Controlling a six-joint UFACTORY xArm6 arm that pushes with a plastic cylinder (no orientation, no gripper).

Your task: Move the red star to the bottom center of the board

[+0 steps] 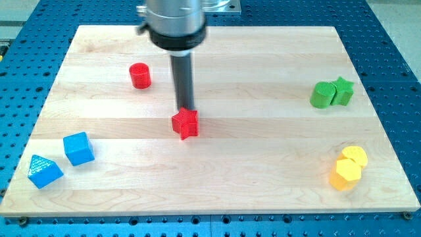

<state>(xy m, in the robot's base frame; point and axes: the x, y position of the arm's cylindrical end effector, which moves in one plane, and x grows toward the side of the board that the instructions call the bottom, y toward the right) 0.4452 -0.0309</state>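
Tip [185, 108] touches faceted red star [185, 123] on pale wooden board [263, 171].

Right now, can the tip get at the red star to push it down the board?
Probably yes. My tip sits right at the red star's top edge, nothing between them, and no block lies between the star and the bottom centre.

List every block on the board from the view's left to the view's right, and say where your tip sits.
Blue triangular block → blue cube → red cylinder → red star → green cylinder → green star. The two yellow blocks come last, at the far right. My tip sits at the red star's upper edge.
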